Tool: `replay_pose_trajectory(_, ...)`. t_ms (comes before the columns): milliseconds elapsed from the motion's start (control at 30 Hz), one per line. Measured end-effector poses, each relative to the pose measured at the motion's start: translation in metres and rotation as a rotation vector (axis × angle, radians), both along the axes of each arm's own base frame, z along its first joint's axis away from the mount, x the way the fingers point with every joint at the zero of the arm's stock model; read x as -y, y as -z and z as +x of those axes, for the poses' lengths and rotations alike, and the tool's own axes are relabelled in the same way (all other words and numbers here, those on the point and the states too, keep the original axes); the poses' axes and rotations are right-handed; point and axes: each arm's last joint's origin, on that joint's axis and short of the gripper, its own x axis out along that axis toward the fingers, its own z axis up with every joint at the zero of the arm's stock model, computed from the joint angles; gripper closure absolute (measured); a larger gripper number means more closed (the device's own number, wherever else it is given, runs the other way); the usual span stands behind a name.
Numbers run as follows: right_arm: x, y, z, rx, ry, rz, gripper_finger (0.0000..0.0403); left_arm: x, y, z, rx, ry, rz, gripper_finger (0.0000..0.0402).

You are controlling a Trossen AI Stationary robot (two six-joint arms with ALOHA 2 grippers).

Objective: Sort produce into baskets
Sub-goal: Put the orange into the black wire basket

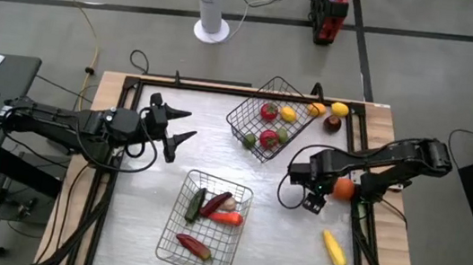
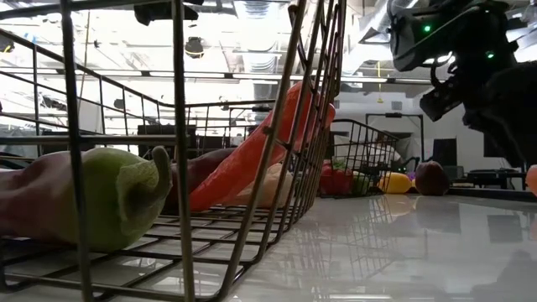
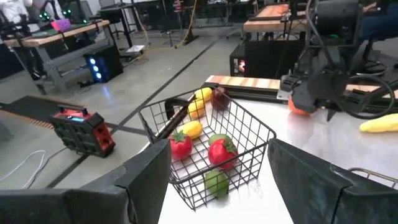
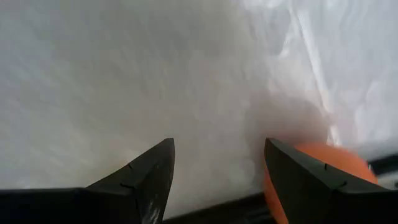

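I take the far basket [image 1: 265, 118], the tilted one holding the round pieces, as my landmark. My right gripper [image 1: 313, 199] hangs low over the bare table [image 1: 144, 221] on the near-right side of that basket, fingers [image 4: 147, 176] spread wide with nothing between them. The orange ball [image 1: 343, 188] I judge to be my target sits just outside my right finger, near it or brushing it, not in the gap.

That offset is the main risk. If I close from here, I expect the finger to clip the ball's side and send it rolling away from the far basket toward the table's right edge, where the frame rail may or may not stop it. I need to shift sideways until the ball is centred before squeezing.

A second risk: the ball is round and smooth, so a grip off its middle could squirt it out.

Farther from the far basket, toward the front right, lies the long yellow piece [image 1: 334, 249]; a rolling ball could knock it. A yellow piece [image 1: 339, 110] and a maroon one [image 1: 332, 123] wait just right of the far basket.

My left gripper [image 1: 185, 126] waits left of the far basket, fingers wide, holding nothing. The near basket [image 1: 205, 224] holds the long pieces.
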Motion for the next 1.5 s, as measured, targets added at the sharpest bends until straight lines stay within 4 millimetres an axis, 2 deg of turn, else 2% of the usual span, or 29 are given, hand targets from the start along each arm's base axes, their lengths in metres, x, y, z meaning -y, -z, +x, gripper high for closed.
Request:
replay_pose_trajectory(233, 0.016, 0.004, 0.001, 0.013, 0.121, -0.081, 0.0112, 0.0, 0.001, 0.0, -0.012, 0.012, 0.003, 0.0146)
replay_pose_trajectory(567, 0.03, 0.002, -0.008, -0.084, 0.171, -0.097, 0.0008, 0.0, 0.001, 0.0, -0.012, 0.009, 0.005, 0.0146)
replay_pose_trajectory(700, 0.033, 0.0, -0.016, -0.16, 0.184, -0.142, 0.0013, 0.0, 0.001, 0.0, -0.011, 0.008, 0.005, 0.0146)
replay_pose_trajectory(900, 0.028, 0.003, -0.018, -0.244, 0.152, -0.146, 0.0019, 0.0, 0.0, 0.0, 0.002, 0.009, 0.004, 0.0146)
replay_pose_trajectory(1133, 0.026, 0.03, -0.008, -0.46, 0.068, -0.134, 0.0019, 0.001, 0.0, 0.0, 0.003, 0.02, 0.001, 0.0146)
replay_pose_trajectory(1500, 0.025, 0.066, 0.001, -0.675, -0.037, -0.088, 0.0019, 0.0, 0.001, 0.0, -0.016, 0.019, 0.003, 0.0146)
